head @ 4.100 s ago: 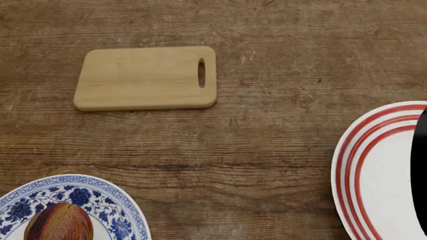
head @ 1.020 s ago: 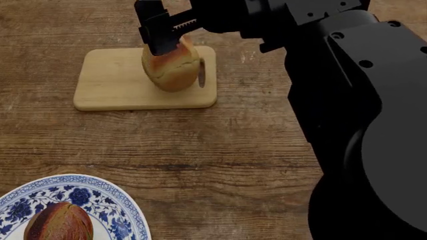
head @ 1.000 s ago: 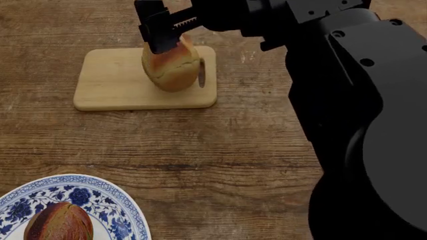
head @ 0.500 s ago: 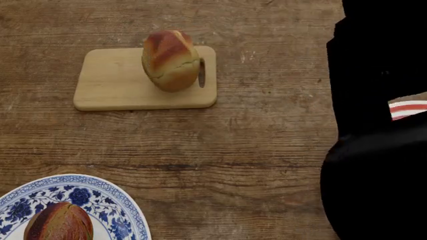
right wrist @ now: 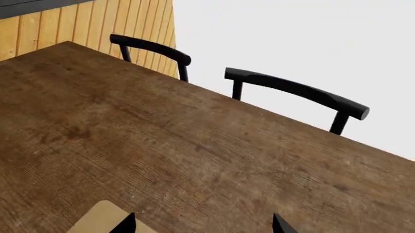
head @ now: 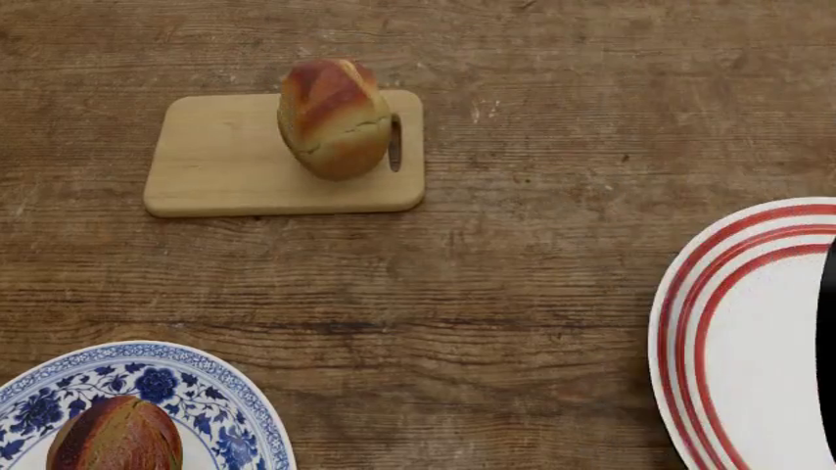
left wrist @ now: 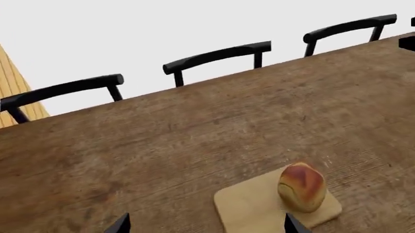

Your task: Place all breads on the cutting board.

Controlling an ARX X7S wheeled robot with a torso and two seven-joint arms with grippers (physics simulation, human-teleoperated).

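The golden-tan loaf [head: 333, 117] stands on end on the light-wood cutting board [head: 235, 166], beside its handle slot. The left wrist view shows the same loaf [left wrist: 302, 187] on the board [left wrist: 253, 208]. The dark reddish-brown roll [head: 116, 436] lies on a blue-patterned plate [head: 242, 397] at the head view's bottom left. My left gripper [left wrist: 206, 225] is open, high above the table, holding nothing. My right gripper [right wrist: 204, 225] is open too and empty, with a corner of the board [right wrist: 97, 221] beside one fingertip. Neither gripper shows in the head view.
A red-striped white plate [head: 731, 333] lies at the right of the wooden table, with a black sliver of my arm [head: 828, 343] over its edge. Black chairs [left wrist: 217, 53] stand along the table's far side, and another chair [right wrist: 298, 92] stands near a wood-panelled wall [right wrist: 84, 24].
Earlier my right gripper held the golden loaf on the board. It let go and the arm drew back out of the head view, uncovering the red-striped plate. The loaf stays standing.
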